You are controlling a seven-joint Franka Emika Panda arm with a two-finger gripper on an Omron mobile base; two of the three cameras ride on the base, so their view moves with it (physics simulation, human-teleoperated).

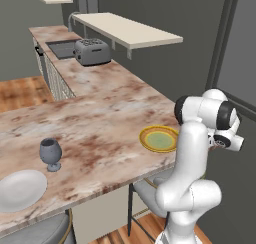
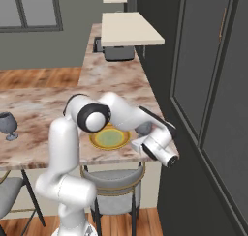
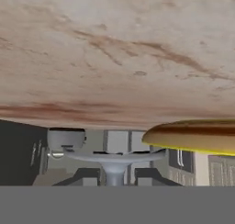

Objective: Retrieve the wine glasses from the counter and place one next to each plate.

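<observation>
One blue-grey wine glass [image 2: 144, 128] is at the right end of the counter [image 2: 106, 75], just right of the yellow-rimmed plate with a green centre [image 2: 109, 137]. My gripper [image 2: 143, 139] is open around it. In the hand view its stem and round foot [image 3: 112, 156] sit between my fingertips [image 3: 85, 177], with the yellow plate's rim [image 3: 197, 136] close beside. The other wine glass [image 1: 50, 154] stands upright on the counter [image 1: 100, 113] just behind the plain white plate [image 1: 20, 189]. The yellow plate [image 1: 159, 139] lies near the counter's front edge.
A grey toaster [image 1: 92, 51] and a sink [image 1: 62, 48] sit at the far end of the counter under a pale shelf [image 1: 127, 29]. Stools [image 2: 114, 179] stand below the front edge. Dark tall cabinets [image 2: 203, 85] close off the right side.
</observation>
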